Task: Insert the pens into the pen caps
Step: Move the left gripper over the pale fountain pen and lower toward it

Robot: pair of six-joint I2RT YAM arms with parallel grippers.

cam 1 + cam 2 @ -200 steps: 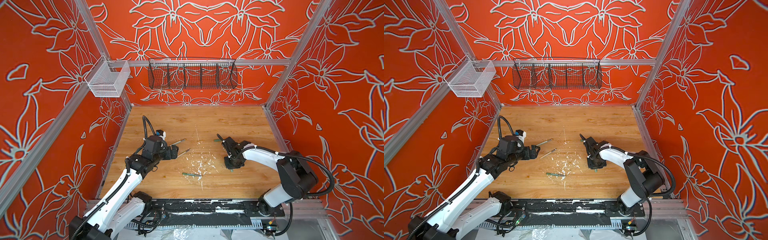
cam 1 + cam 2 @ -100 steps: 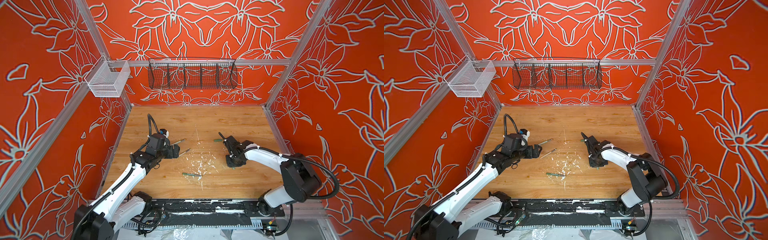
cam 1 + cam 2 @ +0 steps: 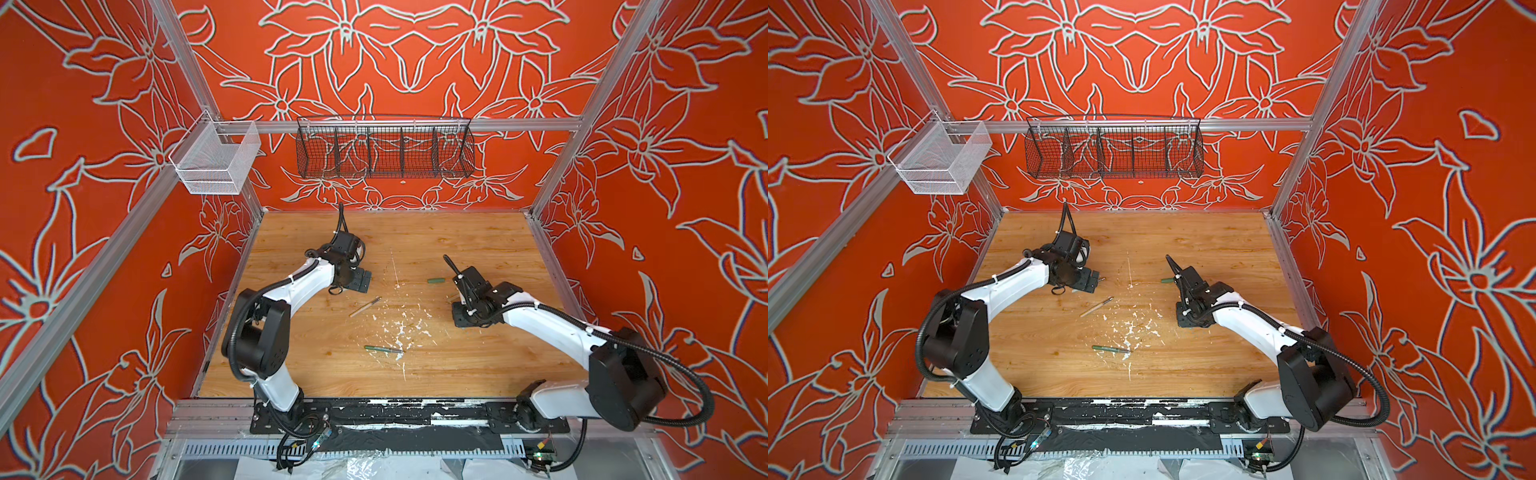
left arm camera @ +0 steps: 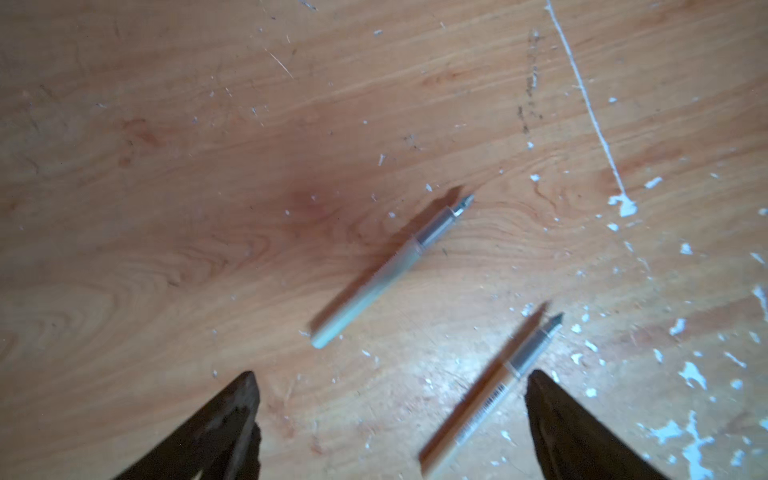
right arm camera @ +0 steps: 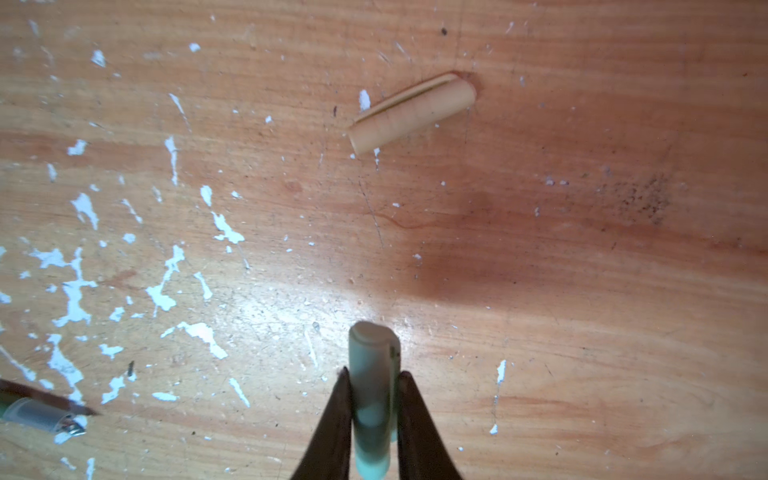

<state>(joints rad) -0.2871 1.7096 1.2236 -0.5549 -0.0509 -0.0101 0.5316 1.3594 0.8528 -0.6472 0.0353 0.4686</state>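
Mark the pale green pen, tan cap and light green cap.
pale green pen point(image 4: 365, 293): left wrist view, mid-barrel.
tan cap point(image 5: 413, 114): right wrist view, mid-body.
light green cap point(image 5: 372, 357): right wrist view, exposed side.

The orange-red walls point(image 3: 685, 124) bore pale flower outlines; the white-flecked wooden tabletop point(image 3: 478, 365) held a pale green pen point(image 4: 374, 282), tan pen point(image 3: 365, 306) and dark green pen point(image 3: 380, 348).

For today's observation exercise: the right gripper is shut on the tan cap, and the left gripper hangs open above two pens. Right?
Wrong cap: the right wrist view shows the right gripper shut on the light green cap; the tan cap lies free. The left gripper hangs open above two pens.
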